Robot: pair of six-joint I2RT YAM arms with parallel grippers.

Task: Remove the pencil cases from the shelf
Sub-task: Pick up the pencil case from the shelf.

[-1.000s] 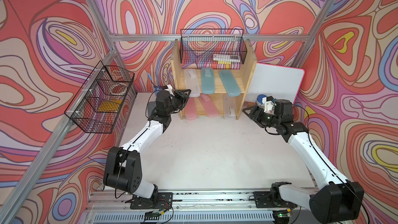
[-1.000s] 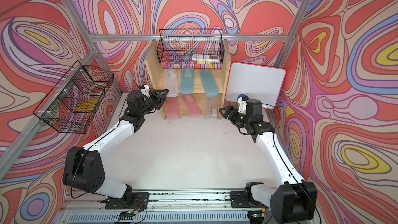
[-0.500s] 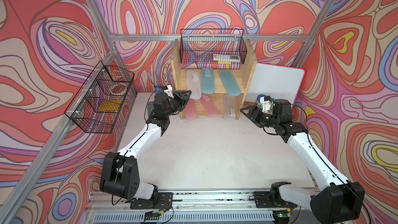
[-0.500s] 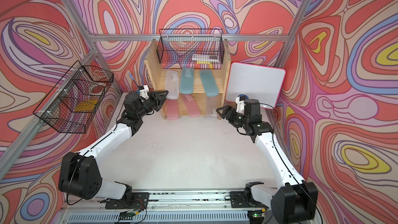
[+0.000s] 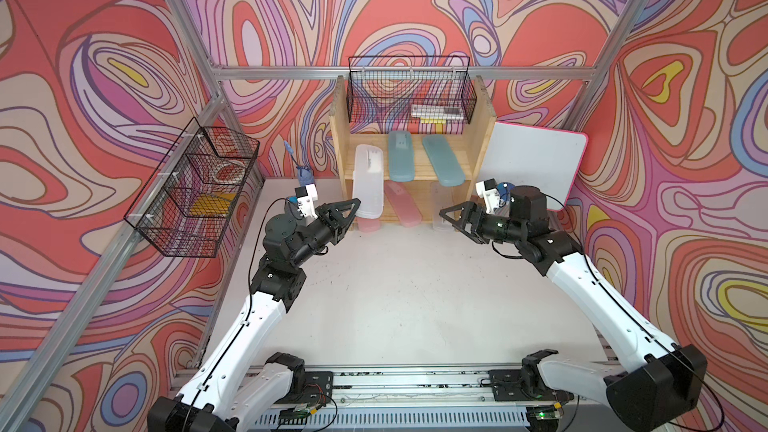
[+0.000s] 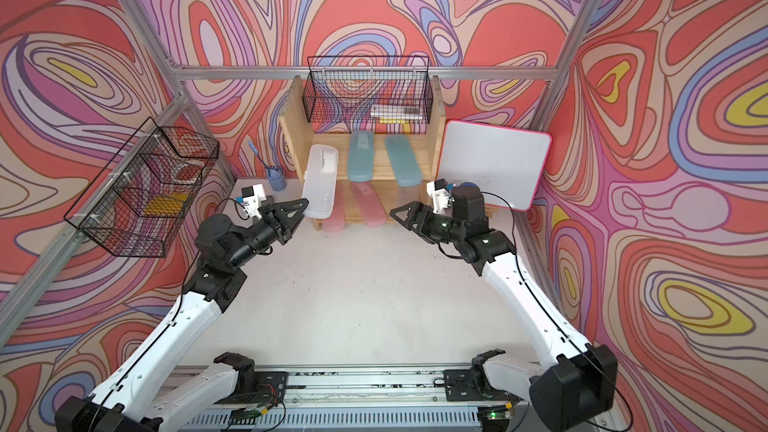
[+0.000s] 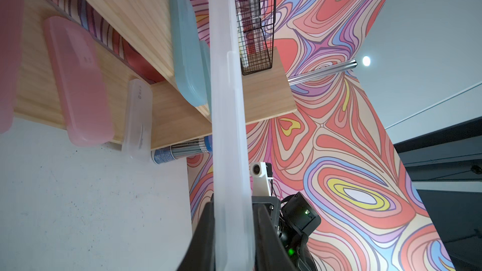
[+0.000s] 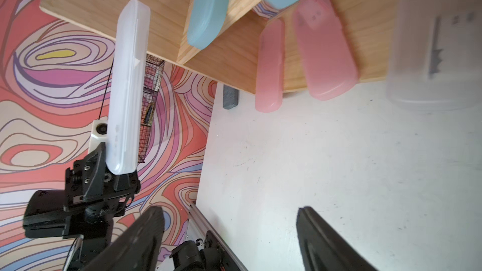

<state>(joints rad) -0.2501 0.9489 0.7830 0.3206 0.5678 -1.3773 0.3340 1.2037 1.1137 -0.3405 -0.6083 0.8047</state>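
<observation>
Extraction step. Left gripper (image 5: pixel 352 204) clenched on the near end of a frosted clear, rounded plastic pencil case (image 5: pixel 368 180), held raised before the light pine two-tier shelf's (image 5: pixel 482 126) upper tier. Right gripper (image 5: pixel 446 216) spread, empty, near the lower frosted case (image 5: pixel 439 201). Next, likely: draw back, pass it to the right gripper.

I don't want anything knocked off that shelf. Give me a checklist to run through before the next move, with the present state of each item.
1. Left tool shut on the frosted case: ok.
2. Frosted case's far end clear of the shelf: cannot tell.
3. Right tool open, holding nothing: ok.
4. Right tool lined up with the lower clear case: cannot tell.
5. Arms well apart: ok.
6. Shelf emptied: not ok; teal cases and pink cases lie on it.
</observation>
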